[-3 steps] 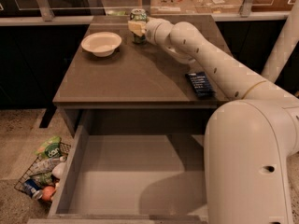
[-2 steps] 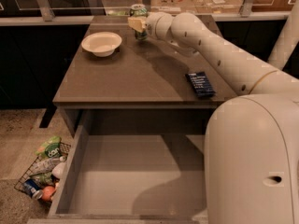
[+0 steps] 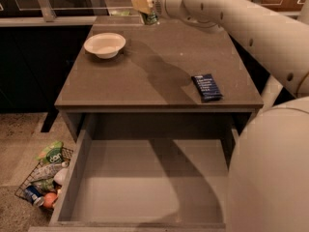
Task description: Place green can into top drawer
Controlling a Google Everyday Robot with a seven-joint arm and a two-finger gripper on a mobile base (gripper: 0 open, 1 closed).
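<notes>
The green can [image 3: 149, 14] is at the back edge of the grey-brown table [image 3: 154, 71], gripped around its middle by my gripper [image 3: 145, 3]. The gripper is shut on the can and holds it well above the table top, with the yellowish fingers [image 3: 141, 4] around its side. The can shows both above and below the gripper. The top drawer [image 3: 145, 182] stands pulled open under the table's front edge, with nothing on its flat grey floor. My arm [image 3: 241, 23] reaches in from the right.
A white bowl [image 3: 105, 45] sits at the table's back left. A dark blue packet [image 3: 207, 87] lies at the front right. A wire basket [image 3: 42, 180] of litter stands on the floor left of the drawer. My body [image 3: 275, 178] fills the lower right.
The gripper with the green can has moved upward and slightly right, lifting the can off the table. The bowl, packet and drawer have not moved.
</notes>
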